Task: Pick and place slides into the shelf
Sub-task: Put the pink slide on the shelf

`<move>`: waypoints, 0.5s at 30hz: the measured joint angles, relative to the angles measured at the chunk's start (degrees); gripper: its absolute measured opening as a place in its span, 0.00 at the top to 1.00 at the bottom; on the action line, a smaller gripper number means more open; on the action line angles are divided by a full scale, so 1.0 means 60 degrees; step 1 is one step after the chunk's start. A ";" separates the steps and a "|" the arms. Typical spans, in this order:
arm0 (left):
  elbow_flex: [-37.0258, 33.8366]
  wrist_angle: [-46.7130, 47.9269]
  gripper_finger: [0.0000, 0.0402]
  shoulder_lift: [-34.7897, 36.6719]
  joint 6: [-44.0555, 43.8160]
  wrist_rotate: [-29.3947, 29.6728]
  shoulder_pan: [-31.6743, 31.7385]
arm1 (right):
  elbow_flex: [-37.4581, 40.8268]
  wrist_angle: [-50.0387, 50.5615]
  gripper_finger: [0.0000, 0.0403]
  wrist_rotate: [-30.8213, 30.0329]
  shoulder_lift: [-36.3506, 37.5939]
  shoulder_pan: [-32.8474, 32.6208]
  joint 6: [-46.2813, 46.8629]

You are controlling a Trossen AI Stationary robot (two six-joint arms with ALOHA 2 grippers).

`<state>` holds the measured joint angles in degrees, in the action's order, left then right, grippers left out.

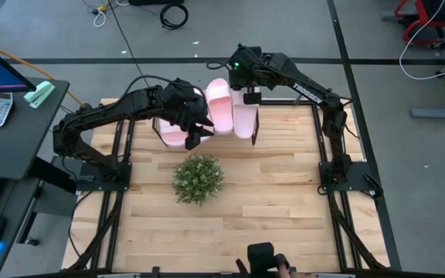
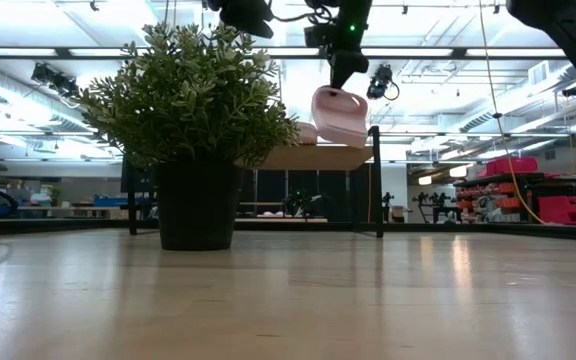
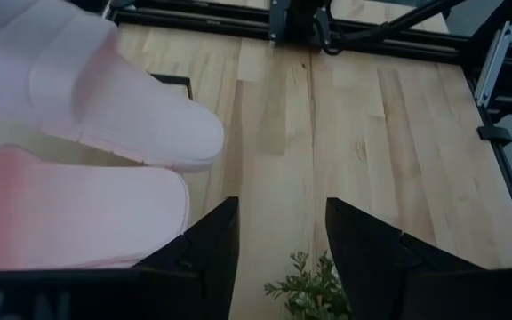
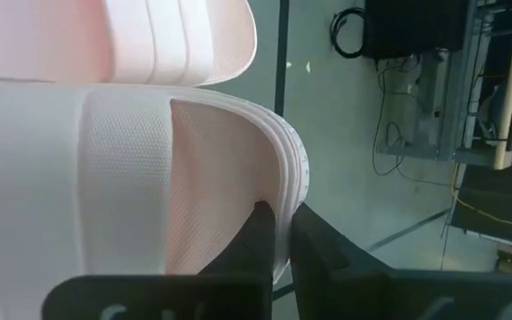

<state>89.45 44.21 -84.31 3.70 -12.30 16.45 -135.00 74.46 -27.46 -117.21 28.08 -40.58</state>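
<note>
The left hand hangs with fingers spread and empty beside a slide just behind the plant. Right of it, the right hand pinches another slide's edge; only the low view shows that slide lifted above the shelf.

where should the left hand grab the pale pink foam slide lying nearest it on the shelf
Probably the long side edge of the pale pink foam slide, coming from above on the plant side. It lies flat on the light wooden shelf, its thin sidewall facing the open left hand, so one finger can go inside under the wide strap and one outside. The right hand grips another slide by the rim at its rounded end.
</note>
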 joint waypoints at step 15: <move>0.0000 0.0083 0.57 0.0000 0.0004 -0.0004 -0.0011 | 0.0011 -0.0634 0.95 0.0044 -0.0036 0.0237 -0.0036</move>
<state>89.45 44.71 -84.31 3.73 -12.32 16.38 -134.93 70.65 -27.20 -117.43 29.50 -40.80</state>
